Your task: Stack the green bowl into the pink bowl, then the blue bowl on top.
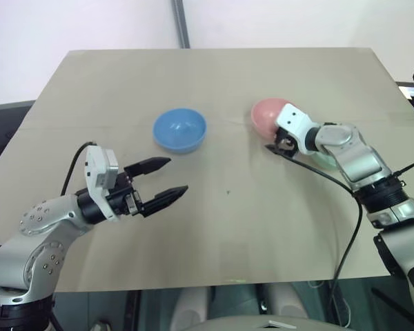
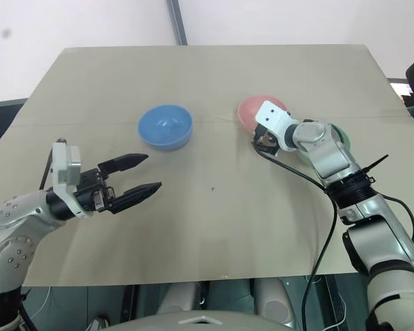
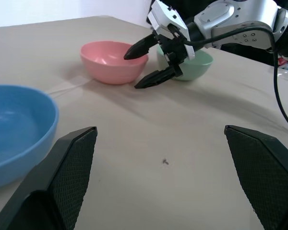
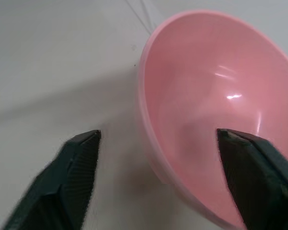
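From the head cameras, a tan table (image 1: 228, 234) runs from the near edge by the robot to a far edge against a white wall. The blue bowl (image 1: 179, 129) sits upright a little left of centre, with bare tabletop all round it. The pink bowl (image 1: 269, 116) stands right of centre, toward the far side, and the green bowl (image 2: 339, 140) is just right of it, mostly hidden behind the right arm. The left gripper (image 1: 167, 181) hangs over the near left part of the table, its two black fingers spread apart and holding nothing, near the blue bowl but clear of it. The right gripper (image 2: 261, 141) reaches in at the pink bowl's near rim. A wide bare stretch of table lies between the two arms, down to the near edge.

In the left wrist view, the left gripper's own fingers (image 3: 62, 187) stand wide with open tabletop between them. Beyond, the blue bowl's rim curves in at one side. Farther off, the pink and green bowls sit side by side, close together, and the right gripper's fingers (image 3: 139, 47) are parted, one over the pink rim and one outside it.

In the right wrist view, the right fingers (image 4: 72, 177) straddle the pink bowl's wall, apart, one inside and one outside, not yet pressed against it.
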You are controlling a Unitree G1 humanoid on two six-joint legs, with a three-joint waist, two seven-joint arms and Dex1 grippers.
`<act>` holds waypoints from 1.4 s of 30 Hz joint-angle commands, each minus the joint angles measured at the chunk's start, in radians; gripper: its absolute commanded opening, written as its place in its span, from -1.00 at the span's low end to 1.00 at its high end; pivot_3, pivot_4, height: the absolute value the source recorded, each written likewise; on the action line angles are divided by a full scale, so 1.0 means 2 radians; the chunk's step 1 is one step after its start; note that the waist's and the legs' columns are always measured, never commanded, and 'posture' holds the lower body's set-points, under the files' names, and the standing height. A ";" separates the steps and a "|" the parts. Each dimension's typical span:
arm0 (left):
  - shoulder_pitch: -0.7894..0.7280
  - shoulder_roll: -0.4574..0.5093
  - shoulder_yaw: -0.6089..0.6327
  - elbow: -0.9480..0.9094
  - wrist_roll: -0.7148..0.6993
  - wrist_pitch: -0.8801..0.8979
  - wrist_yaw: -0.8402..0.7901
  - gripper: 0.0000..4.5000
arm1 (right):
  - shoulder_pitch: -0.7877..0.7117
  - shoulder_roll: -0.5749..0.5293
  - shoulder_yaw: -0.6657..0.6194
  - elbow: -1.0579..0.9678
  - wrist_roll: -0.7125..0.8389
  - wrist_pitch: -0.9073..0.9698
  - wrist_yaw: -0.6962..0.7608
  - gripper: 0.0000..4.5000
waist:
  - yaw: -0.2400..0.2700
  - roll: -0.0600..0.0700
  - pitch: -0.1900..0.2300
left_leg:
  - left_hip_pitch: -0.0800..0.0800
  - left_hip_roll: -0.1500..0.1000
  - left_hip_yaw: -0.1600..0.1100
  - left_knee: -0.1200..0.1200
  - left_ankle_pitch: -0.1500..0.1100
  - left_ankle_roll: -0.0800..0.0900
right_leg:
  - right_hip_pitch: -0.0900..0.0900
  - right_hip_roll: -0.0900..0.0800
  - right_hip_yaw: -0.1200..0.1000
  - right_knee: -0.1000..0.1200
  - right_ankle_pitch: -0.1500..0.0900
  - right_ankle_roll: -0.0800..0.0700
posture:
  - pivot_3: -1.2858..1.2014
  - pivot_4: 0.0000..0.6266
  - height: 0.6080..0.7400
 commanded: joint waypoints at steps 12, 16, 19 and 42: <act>0.026 -0.003 0.028 -0.006 -0.007 -0.024 0.002 1.00 | -0.009 -0.001 -0.024 -0.090 -0.016 -0.125 0.095 -0.99 | -0.002 0.000 0.000 | 0.000 0.000 0.000 0.000 0.000 0.000 | 0.000 0.000 0.000 0.000 0.000 0.000 | 0.03 -0.52 1.00; 0.030 0.004 0.038 0.028 -0.012 -0.034 -0.029 1.00 | 0.041 -0.007 -0.046 -0.208 0.060 -0.107 0.150 -0.99 | 0.001 0.000 0.000 | 0.000 0.000 0.000 0.000 0.000 0.000 | 0.000 0.000 0.000 0.000 0.000 0.000 | 0.03 -0.52 1.00; 0.047 0.016 0.049 0.061 -0.014 -0.044 -0.083 1.00 | 0.095 -0.030 -0.048 -0.296 0.112 -0.079 0.197 -0.99 | 0.001 0.000 0.000 | 0.000 0.000 -0.001 -0.001 0.000 0.000 | 0.000 0.000 -0.001 -0.001 0.000 0.000 | 0.03 -0.52 1.00; 0.040 0.039 0.062 0.124 0.003 -0.076 -0.180 1.00 | 0.130 0.009 0.064 -0.257 0.040 -0.118 0.225 -0.99 | 0.000 0.000 0.000 | 0.001 0.000 -0.001 0.000 0.000 0.000 | 0.001 0.000 -0.001 0.000 0.000 0.000 | 0.03 -0.52 1.00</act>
